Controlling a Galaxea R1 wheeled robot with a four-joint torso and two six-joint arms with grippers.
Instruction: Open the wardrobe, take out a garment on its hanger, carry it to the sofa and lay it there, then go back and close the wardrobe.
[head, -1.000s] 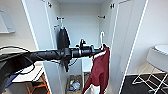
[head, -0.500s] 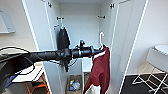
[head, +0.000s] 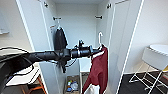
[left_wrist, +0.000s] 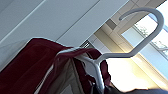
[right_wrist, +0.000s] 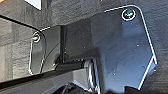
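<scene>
**Maroon garment held on its hanger in front of the open wardrobe**

A maroon garment (head: 98, 68) with white trim hangs from a thin white hanger (head: 100, 40), just in front of the open wardrobe (head: 77, 32) and close to its right-hand door. The hanger's curved hook stands upright above the garment's collar, free of any peg or rail. In the left wrist view, the hanger (left_wrist: 140, 37) shows large, its hook curling against a bright window, with the maroon fabric (left_wrist: 32, 67) draped over its shoulders.

The robot's left arm comes in from the left side of the head view and reaches level across the wardrobe opening. Its left end effector (head: 96, 52) meets the hanger just below the hook and is clamped on it, bearing the garment's weight.

Both wardrobe doors stand wide open. Inside, against the left part of the white interior, a black T-shirt (head: 60, 38) hangs from a high peg. Small colourful items (head: 71, 85) lie on the wardrobe floor.

To the right, well apart from the wardrobe, stands a white round-topped stand (head: 156, 56) on thin legs over dark flooring.

The right wrist view shows dark wood-grain floor (right_wrist: 22, 32); the right end effector's state cannot be told.
</scene>
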